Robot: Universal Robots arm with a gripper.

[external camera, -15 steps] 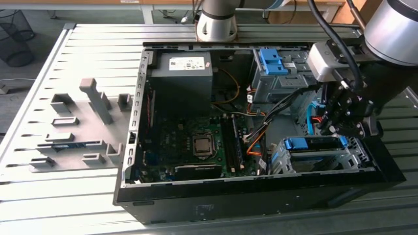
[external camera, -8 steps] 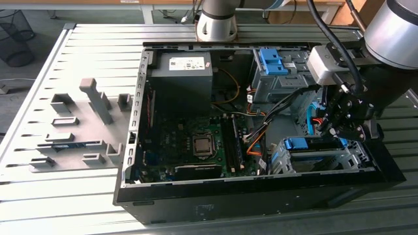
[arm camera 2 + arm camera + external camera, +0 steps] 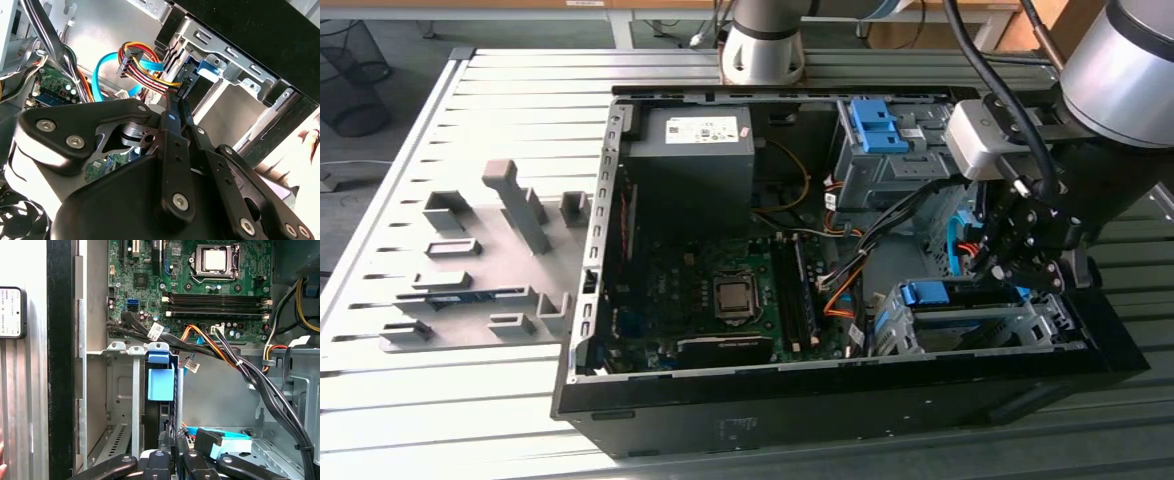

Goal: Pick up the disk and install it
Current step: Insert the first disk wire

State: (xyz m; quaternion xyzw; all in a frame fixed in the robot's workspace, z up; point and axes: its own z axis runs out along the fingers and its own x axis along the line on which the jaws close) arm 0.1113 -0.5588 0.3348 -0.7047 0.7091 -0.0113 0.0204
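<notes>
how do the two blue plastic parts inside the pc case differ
The upper blue clip stands tall in the rear bay, away from the gripper. The lower blue frame lies flatter in the front cage, right beside the gripper. Both are blue plastic in metal cages.

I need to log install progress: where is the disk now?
In the exterior view the disk sits in the metal drive cage at the open case's near corner on the exterior view's right, right under the gripper.
</notes>
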